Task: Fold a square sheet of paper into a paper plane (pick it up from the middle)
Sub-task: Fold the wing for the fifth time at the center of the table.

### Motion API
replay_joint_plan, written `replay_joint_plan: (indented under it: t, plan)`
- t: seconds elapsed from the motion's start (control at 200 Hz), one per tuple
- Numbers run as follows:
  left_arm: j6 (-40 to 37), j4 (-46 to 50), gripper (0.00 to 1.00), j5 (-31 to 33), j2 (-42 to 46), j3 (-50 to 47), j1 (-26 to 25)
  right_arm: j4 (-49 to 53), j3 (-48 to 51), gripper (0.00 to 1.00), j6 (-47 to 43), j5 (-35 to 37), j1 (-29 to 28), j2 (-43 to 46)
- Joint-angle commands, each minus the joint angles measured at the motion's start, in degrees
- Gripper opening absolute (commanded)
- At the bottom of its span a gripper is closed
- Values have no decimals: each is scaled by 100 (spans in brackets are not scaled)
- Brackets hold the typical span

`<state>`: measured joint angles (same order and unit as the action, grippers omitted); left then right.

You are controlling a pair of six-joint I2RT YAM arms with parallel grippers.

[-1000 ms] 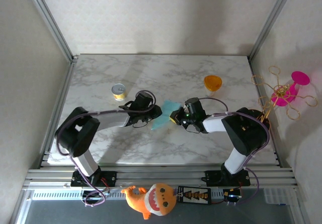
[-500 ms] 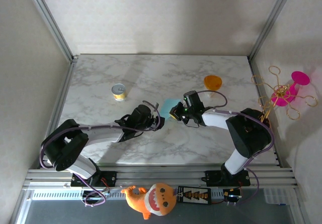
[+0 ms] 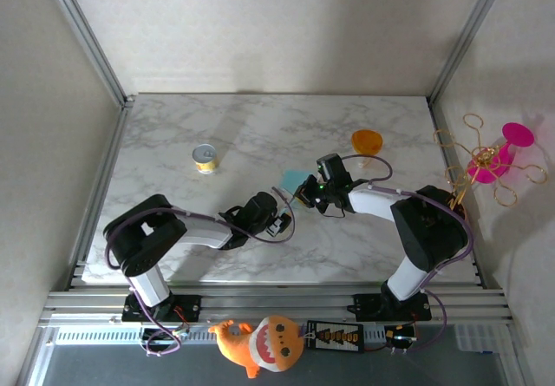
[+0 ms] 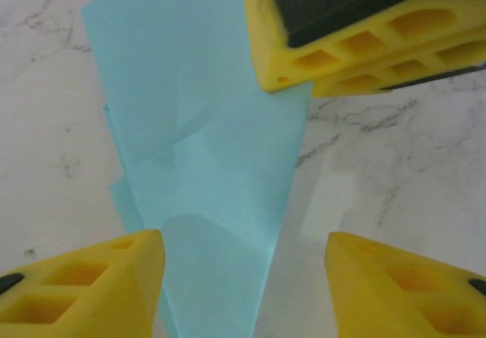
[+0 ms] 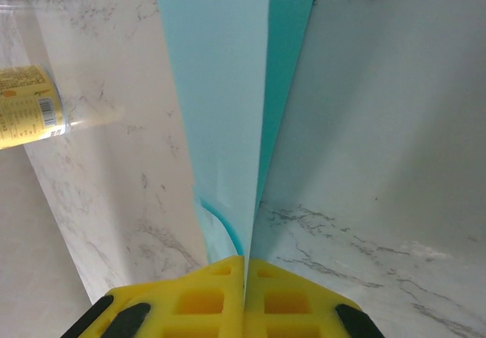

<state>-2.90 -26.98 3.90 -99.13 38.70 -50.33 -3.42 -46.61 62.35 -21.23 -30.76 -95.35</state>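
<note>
The teal-blue paper [image 3: 293, 180] is folded into a narrow pointed paper plane with a centre crease. My right gripper [image 3: 304, 197] is shut on its rear end and holds it just over the marble table [image 3: 173, 126]. In the right wrist view the plane [image 5: 220, 87] runs straight up from the closed right gripper [image 5: 244, 277]. My left gripper [image 3: 281, 224] stands open a little nearer and to the left, apart from the paper. In the left wrist view the plane [image 4: 205, 163] narrows down between the open left gripper [image 4: 243, 292], and the right gripper's fingers [image 4: 364, 34] pinch its far end.
A small yellow can [image 3: 205, 157] stands at the back left and also shows as the can [image 5: 26, 106]. An orange cup [image 3: 367, 141] sits behind the right gripper. A gold wire ornament [image 3: 494, 156] hangs off the right edge. A plush toy [image 3: 260, 343] lies below the front rail.
My left gripper opened, let go of the paper and drew back toward the near edge. My right gripper, still shut on the paper, shifted slightly away from me.
</note>
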Motion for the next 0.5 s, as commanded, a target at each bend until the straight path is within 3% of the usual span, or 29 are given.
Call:
replay_joint_plan:
  t: [0.0, 0.496]
  plan:
    - [-344, -445, 55, 463, -162, 72, -65, 234, -138, 0, 75, -143, 61, -62]
    - [-545, -686, 42, 295, -571, 101, -144, 285, -173, 0, 279, -359, 134, -123]
